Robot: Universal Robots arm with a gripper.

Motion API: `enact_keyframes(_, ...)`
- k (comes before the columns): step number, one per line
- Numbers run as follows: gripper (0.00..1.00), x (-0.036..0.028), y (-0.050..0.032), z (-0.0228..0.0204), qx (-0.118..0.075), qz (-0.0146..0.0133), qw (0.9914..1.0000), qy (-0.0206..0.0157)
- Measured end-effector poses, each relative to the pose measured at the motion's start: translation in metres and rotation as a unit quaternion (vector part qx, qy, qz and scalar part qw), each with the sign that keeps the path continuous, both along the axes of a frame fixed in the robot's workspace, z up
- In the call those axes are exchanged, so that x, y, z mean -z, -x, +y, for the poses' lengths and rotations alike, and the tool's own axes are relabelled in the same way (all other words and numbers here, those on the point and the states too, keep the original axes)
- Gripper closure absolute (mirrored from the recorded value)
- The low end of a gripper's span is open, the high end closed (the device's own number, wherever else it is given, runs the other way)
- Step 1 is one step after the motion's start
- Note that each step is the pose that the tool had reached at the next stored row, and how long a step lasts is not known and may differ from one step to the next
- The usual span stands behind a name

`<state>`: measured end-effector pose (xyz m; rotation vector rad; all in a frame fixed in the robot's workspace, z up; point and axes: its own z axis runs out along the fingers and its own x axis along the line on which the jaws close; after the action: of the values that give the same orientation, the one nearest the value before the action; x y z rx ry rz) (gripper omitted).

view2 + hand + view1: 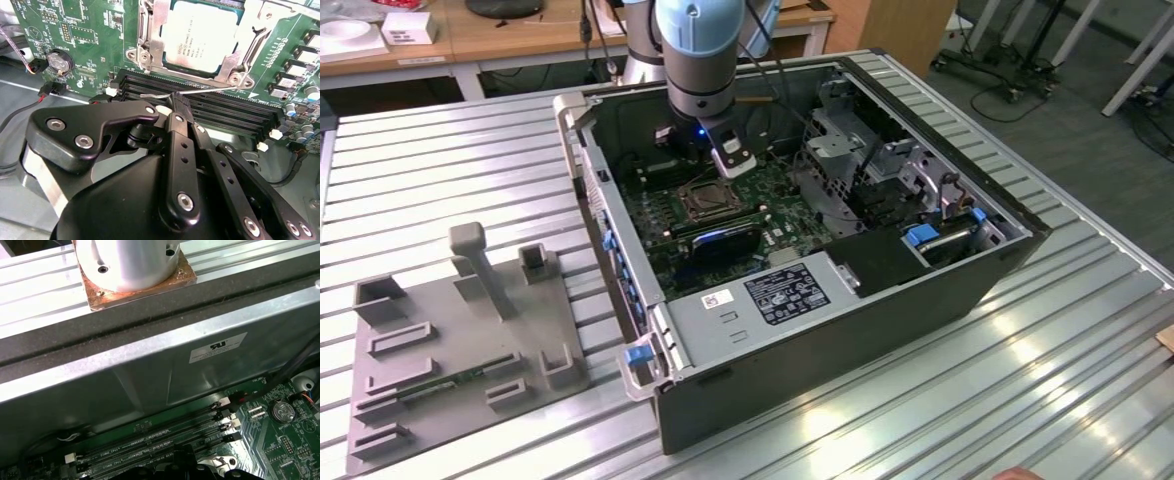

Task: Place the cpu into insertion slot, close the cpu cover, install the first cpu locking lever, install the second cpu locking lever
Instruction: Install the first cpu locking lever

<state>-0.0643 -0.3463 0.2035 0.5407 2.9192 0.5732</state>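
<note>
1. cpu (200,35): flat square chip, matte silver-tan metal top with fine print. It lies flat in the insertion slot (150,55), face up.
2. cpu cover (245,47): thin bright stamped-metal frame, square window in the middle. It lies down around the chip, and the chip's top shows through the window.
3. Locking lever (200,91): thin round silvery wire rod with a hooked end. It lies along the socket edge, over the memory slots (225,112), long axis at a slant to them.
4. Memory slots: long narrow black plastic strips with white end clips, lying side by side just beside the socket.
5. Circuit board (90,30): glossy green, with a round coin battery (59,61) and small components.
6. Gripper (179,106): black matte linkage with silver screw heads. Its tip sits at the lever rod near the hooked end; the fingers are shut.
7. Exterior view: the arm (698,60), light blue and grey, reaches down into the open computer case (854,330), with the gripper (736,165) above the socket area (704,198).
8. Case: dark sheet metal, lying on its side on a ribbed aluminium table (427,160).
9. Grey plastic fixture tray (454,340) on the table, towards the exterior view's left, close beside the case.
</note>
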Motion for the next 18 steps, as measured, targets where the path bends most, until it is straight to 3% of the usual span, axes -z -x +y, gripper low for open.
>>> enact_keyframes(18,0.89,0.0018,-0.0024,0.0013,0.000,0.0000,1.00000,-0.0003)
